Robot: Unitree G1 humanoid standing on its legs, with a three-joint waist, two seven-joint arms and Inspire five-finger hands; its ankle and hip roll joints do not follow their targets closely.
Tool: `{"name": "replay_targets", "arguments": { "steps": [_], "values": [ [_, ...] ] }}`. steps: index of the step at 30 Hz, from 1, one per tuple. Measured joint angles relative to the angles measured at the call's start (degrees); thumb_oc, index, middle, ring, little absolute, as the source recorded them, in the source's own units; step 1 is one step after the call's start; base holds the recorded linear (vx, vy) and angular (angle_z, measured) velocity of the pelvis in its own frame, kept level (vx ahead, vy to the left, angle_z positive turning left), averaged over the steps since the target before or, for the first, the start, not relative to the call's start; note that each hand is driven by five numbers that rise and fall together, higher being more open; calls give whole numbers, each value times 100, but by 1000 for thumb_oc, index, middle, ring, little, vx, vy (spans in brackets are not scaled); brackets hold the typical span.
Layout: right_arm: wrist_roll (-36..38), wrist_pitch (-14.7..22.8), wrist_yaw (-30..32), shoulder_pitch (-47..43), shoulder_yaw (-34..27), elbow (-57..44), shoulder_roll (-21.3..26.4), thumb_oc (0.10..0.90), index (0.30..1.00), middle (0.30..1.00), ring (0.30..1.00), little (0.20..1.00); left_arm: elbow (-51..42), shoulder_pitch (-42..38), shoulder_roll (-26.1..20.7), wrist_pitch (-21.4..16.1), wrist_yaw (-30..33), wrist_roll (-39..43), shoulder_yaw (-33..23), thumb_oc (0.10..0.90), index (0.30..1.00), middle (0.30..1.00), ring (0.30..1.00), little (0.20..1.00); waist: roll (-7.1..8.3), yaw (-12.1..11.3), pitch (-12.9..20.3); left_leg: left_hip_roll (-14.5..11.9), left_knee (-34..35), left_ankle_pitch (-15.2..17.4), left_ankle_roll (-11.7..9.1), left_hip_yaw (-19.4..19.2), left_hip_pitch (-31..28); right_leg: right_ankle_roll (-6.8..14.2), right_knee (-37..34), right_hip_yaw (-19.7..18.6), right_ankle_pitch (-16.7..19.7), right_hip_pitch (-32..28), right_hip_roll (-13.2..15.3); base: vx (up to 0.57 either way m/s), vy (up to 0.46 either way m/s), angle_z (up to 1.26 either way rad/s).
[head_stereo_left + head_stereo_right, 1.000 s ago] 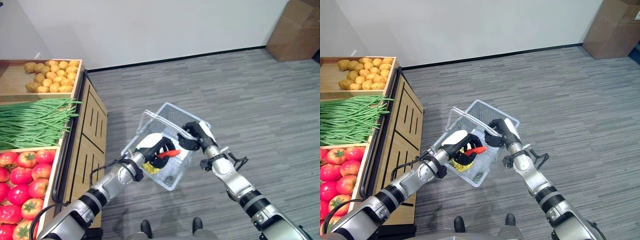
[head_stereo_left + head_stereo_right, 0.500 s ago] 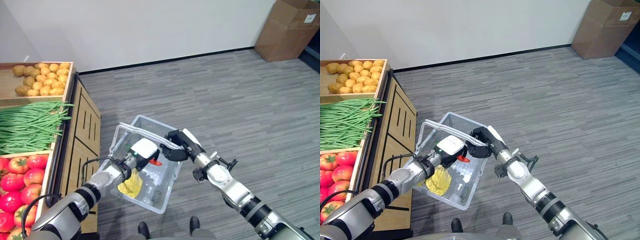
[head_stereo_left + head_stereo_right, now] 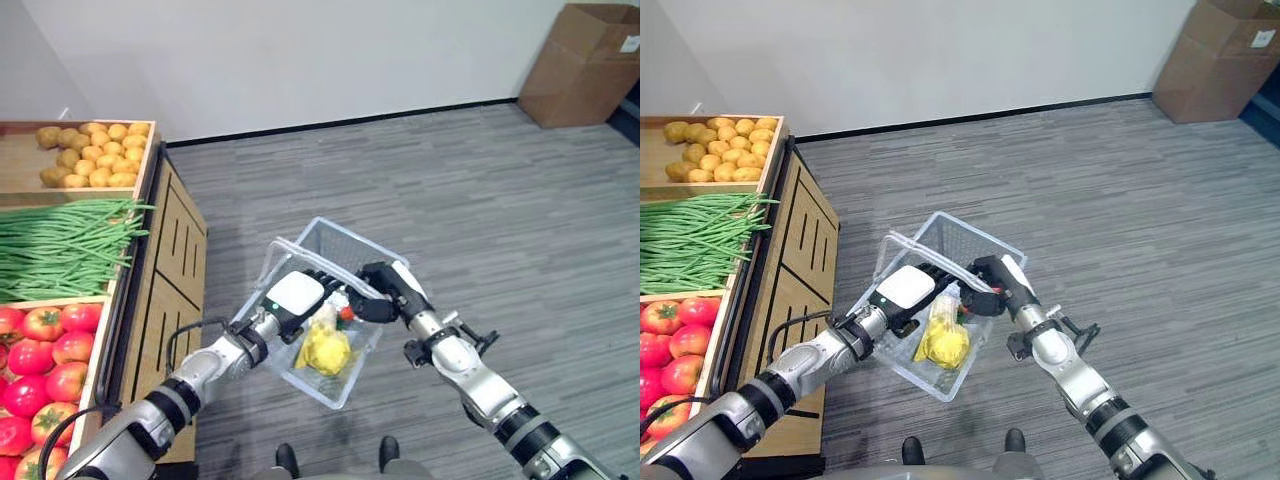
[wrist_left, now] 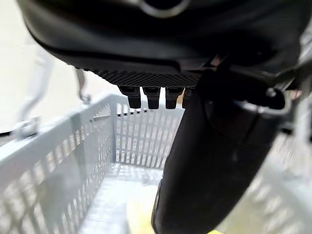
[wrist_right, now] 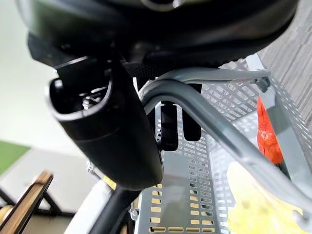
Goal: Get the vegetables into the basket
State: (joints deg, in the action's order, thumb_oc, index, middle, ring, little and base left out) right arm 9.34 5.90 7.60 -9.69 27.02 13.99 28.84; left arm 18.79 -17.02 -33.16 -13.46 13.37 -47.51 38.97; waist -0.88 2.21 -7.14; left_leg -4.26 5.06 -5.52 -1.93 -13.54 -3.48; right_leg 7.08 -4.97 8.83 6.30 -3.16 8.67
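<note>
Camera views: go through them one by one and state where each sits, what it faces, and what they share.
Left eye view: on the head, looking down at the basket held over grey floor, both arms entering, produce stand at its left.
Right eye view: same scene from slightly aside.
Left wrist view: on the left arm, looking along the left robot hand into the basket.
Right wrist view: on the right arm; right robot hand curled round the handle.
Shared: the basket and yellow item.

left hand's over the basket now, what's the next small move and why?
Probably draw the left hand up and out of the basket. Its fingers look straight in the left wrist view, the yellow vegetable and red one lie inside, and the right hand grips the handle.
</note>
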Motion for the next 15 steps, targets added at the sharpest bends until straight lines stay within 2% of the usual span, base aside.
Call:
{"name": "replay_targets", "arguments": {
  "steps": [2,5,9,12,15],
  "values": [
    [-82,0,93,77,-238,224,-63,400,300,300,300,300,-344,418,-38,-151,-98,400,-277,900,1000,1000,1000,1000,3,-48,2,-1,1,-1,-2,44,-17,-1,-1,43,-11,-43,0,2,-11,9],
    [-232,-2,192,172,-460,467,-98,400,300,300,300,300,-373,718,-37,-201,-192,788,-485,900,1000,1000,1000,1000,4,-111,2,-1,1,-5,-7,74,-33,-6,-9,57,-20,-71,0,0,-14,6],
    [-688,-17,425,356,-903,1087,-259,400,300,300,300,300,-586,1721,9,-186,-522,2177,-1318,900,1000,1000,1000,1000,16,-178,10,0,2,-15,-16,182,-19,-21,-9,146,-44,-119,0,-2,-15,11],
    [-897,-82,547,381,-1146,1651,-306,400,300,300,300,300,-573,2125,13,-114,-735,3037,-1599,900,1000,1000,1000,1000,21,-319,13,0,1,-22,-16,230,-5,-22,-6,210,-52,-135,0,-4,-13,10],
    [-974,-151,589,427,-1275,2204,-308,400,300,300,300,300,-249,2479,221,0,-765,3765,-1840,900,1000,1000,1000,1000,26,-406,18,6,1,-29,-18,290,1,-22,-6,267,-70,-160,4,-4,-10,9]
  ]
}}
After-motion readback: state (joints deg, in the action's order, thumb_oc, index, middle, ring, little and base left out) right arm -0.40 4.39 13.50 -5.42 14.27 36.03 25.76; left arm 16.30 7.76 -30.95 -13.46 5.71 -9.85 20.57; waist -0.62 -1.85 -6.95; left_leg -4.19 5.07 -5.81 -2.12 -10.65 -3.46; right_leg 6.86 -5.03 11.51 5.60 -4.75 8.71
